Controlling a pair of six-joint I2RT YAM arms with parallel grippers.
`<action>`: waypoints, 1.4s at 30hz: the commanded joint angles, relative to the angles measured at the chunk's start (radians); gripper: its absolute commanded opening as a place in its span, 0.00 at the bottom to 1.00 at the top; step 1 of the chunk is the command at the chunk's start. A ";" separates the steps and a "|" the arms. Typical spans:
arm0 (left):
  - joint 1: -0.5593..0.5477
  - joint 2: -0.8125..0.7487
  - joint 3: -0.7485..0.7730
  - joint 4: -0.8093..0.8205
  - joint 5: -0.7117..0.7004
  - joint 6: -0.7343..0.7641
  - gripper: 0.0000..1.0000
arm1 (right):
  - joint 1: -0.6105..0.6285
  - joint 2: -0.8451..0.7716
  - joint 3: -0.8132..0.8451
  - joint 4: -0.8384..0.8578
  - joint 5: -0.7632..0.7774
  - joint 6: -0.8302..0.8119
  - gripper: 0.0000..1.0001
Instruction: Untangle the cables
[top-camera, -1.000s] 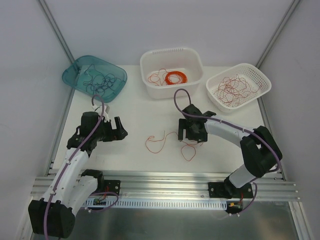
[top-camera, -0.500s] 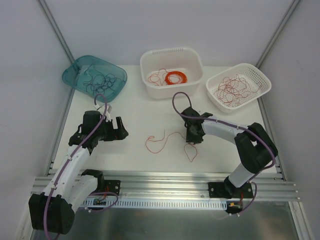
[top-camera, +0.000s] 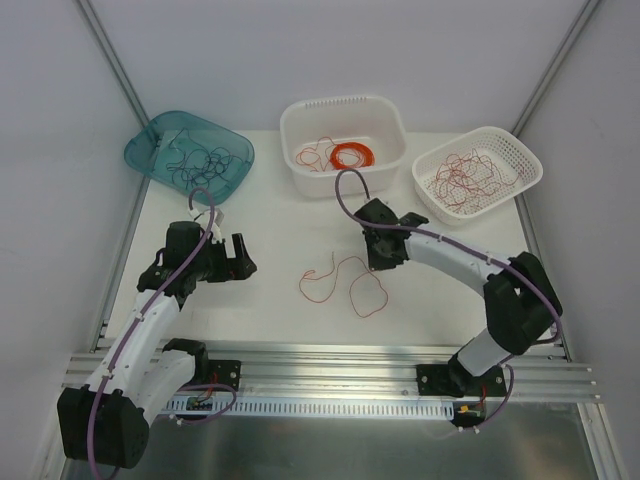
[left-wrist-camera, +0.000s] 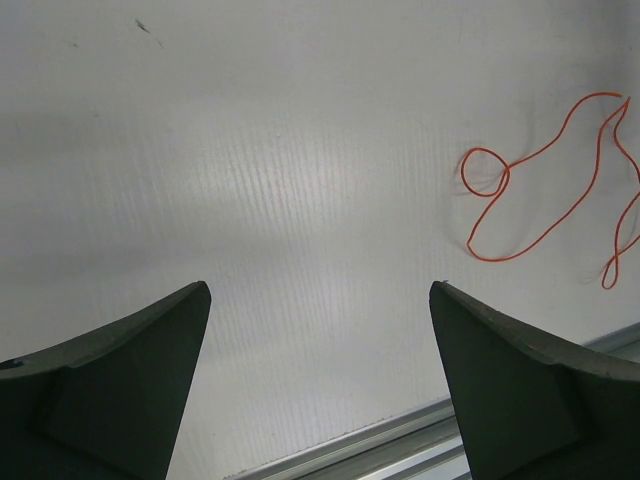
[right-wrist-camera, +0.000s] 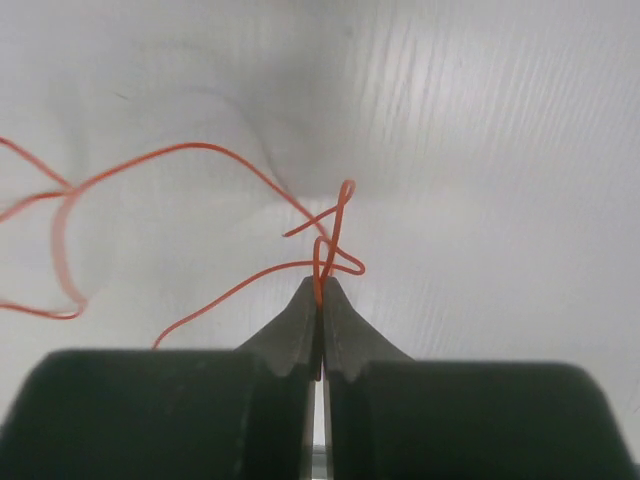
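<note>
The right claw (right-wrist-camera: 320, 296) is pinched fully shut on the orange-red cable (right-wrist-camera: 197, 147), just in front of the middle white basket (top-camera: 343, 106). In the wrist view the wire rises straight out from between the two closed tips, crosses itself in a small kinked loop right above them, and then runs off in long loose curves over the bench (top-camera: 270, 215). From above, the rest of that cable lies slack on the bench, in front of the basket, trailing from the claw in open squiggles with one rounded loop. It is a single hair-thin strand, bright orange-red, and I cannot see a tight knot in it apart from the crossing at the claw.

The left claw (top-camera: 240, 258) hangs well to the left of the basket and nearer the arms, jaws wide apart and holding nothing, with the cable's far end off to one side of them.

Inside the basket lie a neat orange ring coil (top-camera: 351, 155) and a loose red strand (top-camera: 313, 154). The teal tray (top-camera: 140, 150) to its left holds tangled black cables (top-camera: 205, 165). The right-hand white basket (top-camera: 522, 152) holds dark red cables (top-camera: 462, 180) in a loose heap.
</note>
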 joint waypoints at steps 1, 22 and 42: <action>-0.012 0.004 0.014 0.028 -0.017 0.022 0.93 | -0.010 -0.120 0.166 -0.050 0.038 -0.106 0.01; -0.011 0.010 0.011 0.029 -0.015 0.028 0.93 | -0.259 -0.019 0.804 0.264 -0.290 -0.274 0.01; -0.012 -0.009 0.001 0.029 -0.046 0.036 0.93 | -0.360 0.408 1.049 0.370 -0.445 -0.146 0.90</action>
